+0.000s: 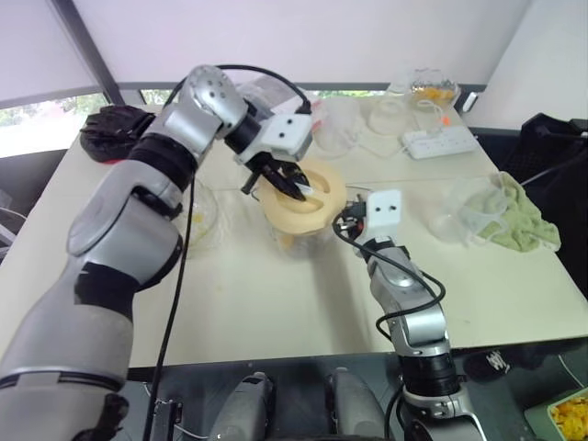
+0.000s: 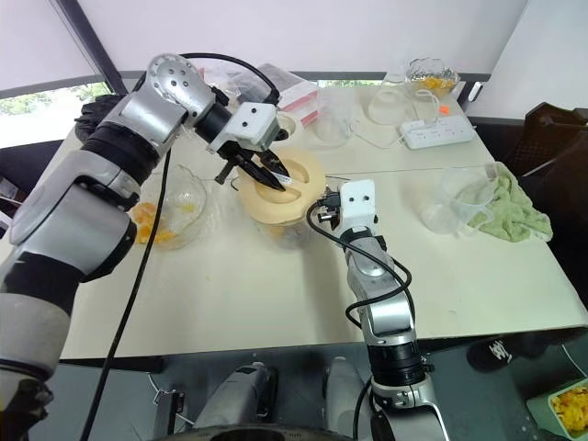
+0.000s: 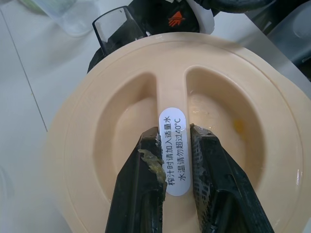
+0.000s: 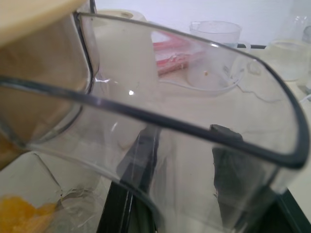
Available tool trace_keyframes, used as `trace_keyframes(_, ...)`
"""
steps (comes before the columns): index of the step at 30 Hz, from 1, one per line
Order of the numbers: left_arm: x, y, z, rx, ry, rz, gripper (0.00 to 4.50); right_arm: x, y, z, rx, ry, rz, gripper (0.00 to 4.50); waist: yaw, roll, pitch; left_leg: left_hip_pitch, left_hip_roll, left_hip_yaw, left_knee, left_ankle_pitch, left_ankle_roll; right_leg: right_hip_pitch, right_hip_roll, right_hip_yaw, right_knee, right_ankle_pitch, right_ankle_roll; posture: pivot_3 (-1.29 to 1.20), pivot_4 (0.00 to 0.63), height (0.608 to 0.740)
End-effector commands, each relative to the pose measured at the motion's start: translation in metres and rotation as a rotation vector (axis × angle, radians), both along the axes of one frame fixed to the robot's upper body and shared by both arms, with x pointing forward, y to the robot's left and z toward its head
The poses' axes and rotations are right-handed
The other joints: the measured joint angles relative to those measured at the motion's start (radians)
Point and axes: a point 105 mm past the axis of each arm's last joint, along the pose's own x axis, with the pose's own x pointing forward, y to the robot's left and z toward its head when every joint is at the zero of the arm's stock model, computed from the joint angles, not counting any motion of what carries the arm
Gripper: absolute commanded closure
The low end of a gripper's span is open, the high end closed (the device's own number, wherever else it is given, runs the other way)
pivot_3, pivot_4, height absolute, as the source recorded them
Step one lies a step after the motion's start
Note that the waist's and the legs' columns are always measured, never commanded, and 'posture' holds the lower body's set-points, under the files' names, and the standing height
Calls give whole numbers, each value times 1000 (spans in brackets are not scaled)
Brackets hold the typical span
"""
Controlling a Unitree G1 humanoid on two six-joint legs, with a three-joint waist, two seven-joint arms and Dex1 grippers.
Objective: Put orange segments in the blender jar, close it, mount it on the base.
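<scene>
Left wrist view shows the left gripper pinching the lid ridge atop the blender jar, whose handle the right gripper clasps; closing step, next press it square.

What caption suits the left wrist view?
Left gripper shut on the pale-yellow lid's labelled centre ridge.
</scene>
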Motion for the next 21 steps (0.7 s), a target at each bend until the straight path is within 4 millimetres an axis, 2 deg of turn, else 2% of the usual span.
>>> trace_keyframes(1, 1, 18, -51, 179, 108, 68, 4257, -7, 1, 31, 12, -113, 3, 3462, 6, 0, 0, 4, 0, 0, 0, -1, 1, 4, 0, 0, 0, 0, 0, 0, 150, 740)
trace_keyframes(13, 2, 29, -67, 200, 235, 213, 4257, -4, 3, 32, 4, -111, 15, 3462, 12, 4, -8, 7, 0, 0, 1, -2, 4, 8, 0, 0, -1, -1, 1, 0, 150, 740)
trace_keyframes(18, 5, 24, -67, 158, 286, 302, 4257, -4, 4, 32, 2, -113, 21, 3462, 12, 6, -10, 7, 0, 0, 1, -3, 4, 8, 0, 0, -1, -1, 2, 0, 150, 740)
trace_keyframes(21, 10, 21, -64, 114, 313, 413, 4257, -4, 4, 32, 1, -112, 22, 3462, 13, 6, -10, 7, 0, 0, 1, -3, 5, 9, 0, 0, -2, -1, 2, 0, 150, 740)
